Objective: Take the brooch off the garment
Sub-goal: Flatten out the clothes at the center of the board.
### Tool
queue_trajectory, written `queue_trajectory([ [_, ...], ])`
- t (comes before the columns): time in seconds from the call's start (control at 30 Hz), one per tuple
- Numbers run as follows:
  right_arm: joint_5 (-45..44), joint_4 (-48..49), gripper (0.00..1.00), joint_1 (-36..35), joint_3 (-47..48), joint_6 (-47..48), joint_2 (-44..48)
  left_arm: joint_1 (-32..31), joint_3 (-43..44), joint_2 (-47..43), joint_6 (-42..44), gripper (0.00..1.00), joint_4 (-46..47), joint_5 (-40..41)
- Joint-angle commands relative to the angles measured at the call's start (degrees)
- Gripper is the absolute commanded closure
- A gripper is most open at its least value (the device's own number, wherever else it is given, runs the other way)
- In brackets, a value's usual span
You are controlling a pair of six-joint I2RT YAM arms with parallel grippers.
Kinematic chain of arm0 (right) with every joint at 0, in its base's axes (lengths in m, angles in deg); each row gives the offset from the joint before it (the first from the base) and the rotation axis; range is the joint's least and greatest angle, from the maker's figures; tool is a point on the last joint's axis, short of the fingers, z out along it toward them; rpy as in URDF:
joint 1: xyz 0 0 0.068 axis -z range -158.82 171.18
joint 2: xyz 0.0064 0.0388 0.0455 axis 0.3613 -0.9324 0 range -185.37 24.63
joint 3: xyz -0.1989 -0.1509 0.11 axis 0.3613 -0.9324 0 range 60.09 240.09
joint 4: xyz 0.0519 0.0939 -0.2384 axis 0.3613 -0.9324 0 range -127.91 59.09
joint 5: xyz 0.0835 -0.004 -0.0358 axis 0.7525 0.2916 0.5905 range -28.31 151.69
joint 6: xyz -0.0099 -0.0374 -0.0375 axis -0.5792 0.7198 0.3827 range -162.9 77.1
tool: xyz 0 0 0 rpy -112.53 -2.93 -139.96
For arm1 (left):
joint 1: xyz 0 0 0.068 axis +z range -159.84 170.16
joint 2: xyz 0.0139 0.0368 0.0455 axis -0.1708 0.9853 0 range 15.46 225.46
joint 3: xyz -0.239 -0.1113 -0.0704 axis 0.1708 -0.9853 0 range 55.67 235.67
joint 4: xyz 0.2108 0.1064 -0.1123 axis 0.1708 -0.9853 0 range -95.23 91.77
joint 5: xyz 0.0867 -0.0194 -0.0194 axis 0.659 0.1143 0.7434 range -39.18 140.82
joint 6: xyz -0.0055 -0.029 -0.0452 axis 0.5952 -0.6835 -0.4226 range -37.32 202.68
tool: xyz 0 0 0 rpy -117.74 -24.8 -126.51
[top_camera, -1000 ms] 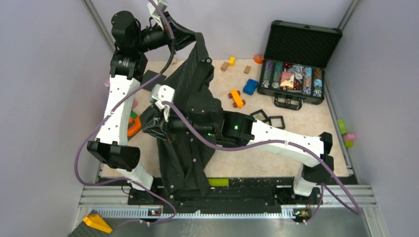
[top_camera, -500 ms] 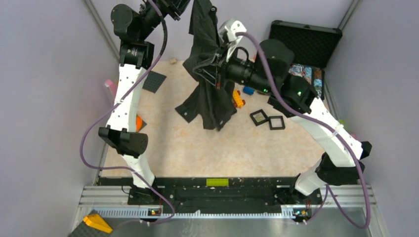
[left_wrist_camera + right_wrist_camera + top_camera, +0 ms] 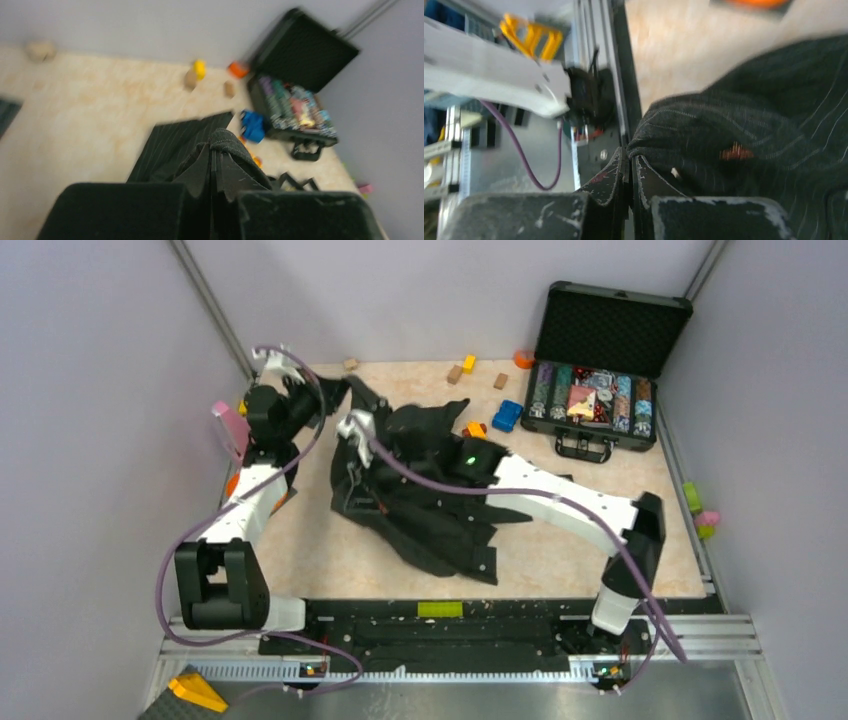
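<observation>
1. Now, top view: the dark shirt point(image 3: 440, 525) is coming down onto the table point(image 3: 560, 550), still held by both grippers. Half a sec ago both arms held it hanging high in the air. The left gripper point(image 3: 303, 400) is raised at the shirt's far-left corner and the right gripper point(image 3: 348, 472) is at its left edge, both clenched on cloth. No gold brooch shows from here. An open case point(image 3: 610, 340) sits far right, apart from the shirt.
2. Left wrist view: the left gripper point(image 3: 214, 165) has its fingers pressed together w/ a fold of pinstriped shirt point(image 3: 172, 145) pinched btwn them. The rest trails onto the table toward a blue toy car point(image 3: 252, 125). No brooch seen.
3. Right wrist view: the right gripper point(image 3: 630, 167) is clamped tight on a shirt point(image 3: 764, 100) edge. On the cloth near the fingertips is a small orange-red spot point(image 3: 736, 151). It may be the brooch, but it is too blurred to tell.
4. Meaning: once laid down, the shirt will be steadier to search. The brooch is not yet off, and one gripper prob. has to let go to pick it.
</observation>
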Motion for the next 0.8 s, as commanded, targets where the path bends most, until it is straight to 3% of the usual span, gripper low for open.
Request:
queue_trajectory([
  [0.0, 10.14, 11.25, 1.0, -2.22, -9.51, -7.36, -2.96, -0.54, -7.93, -10.6, 7.21, 1.0, -6.92, 15.01],
  [0.13, 13.14, 25.51, 1.0, -3.08, -17.89, -14.35, -4.73, -0.51, -11.99, -13.93, 12.03, 1.0, -14.27, 28.25],
  [0.17, 12.07, 27.32, 0.95, -3.13, -19.17, -15.28, -4.83, 0.66, -12.76, -13.9, 12.3, 1.0, -15.22, 31.7],
  [0.2, 11.4, 27.9, 0.77, -3.15, -19.99, -15.05, -4.8, 1.12, -14.2, -13.9, 12.3, 0.99, -15.54, 33.5],
  [0.23, 10.64, 27.91, 0.58, -3.14, -20.62, -14.76, -4.49, 1.35, -15.31, -13.75, 12.05, 0.91, -15.0, 34.53],
  [0.27, 9.76, 27.83, 0.46, -2.86, -21.63, -14.65, -3.73, 1.53, -16.33, -13.85, 11.46, 0.78, -14.46, 35.55],
  [0.3, 8.97, 28.01, 0.4, -2.36, -23.6, -14.69, -2.52, 1.63, -17.04, -14.0, 10.56, 0.58, -14.29, 36.74],
  [0.4, 5.09, 27.24, 0.4, 0.88, -29.52, -16.36, 4.04, 1.7, -15.62, -16.58, 10.06, 0.18, -19.33, 41.59],
  [0.43, 2.77, 26.67, 0.4, 2.47, -32.18, -17.0, 6.63, 1.71, -14.41, -18.09, 11.35, 0.08, -21.47, 42.98],
  [0.53, -9.73, 19.75, 0.38, 6.32, -39.14, -17.31, 14.9, 1.66, -9.79, -22.62, 11.82, 0.03, -31.72, 49.85],
  [0.6, -19.72, 14.8, 0.25, 7.42, -41.84, -16.83, 18.1, 1.7, -6.36, -24.13, 9.54, 0.02, -39.44, 49.25],
  [0.67, -27.56, 10.86, 0.17, 7.72, -42.83, -16.44, 18.7, 1.6, -5.74, -25.34, 6.65, 0.02, -43.9, 39.95],
  [0.77, -27.41, 9.76, 0.16, 7.83, -43.22, -15.94, 17.68, 0.92, -11.0, -28.37, 0.44, 0.02, -45.32, 25.21],
])
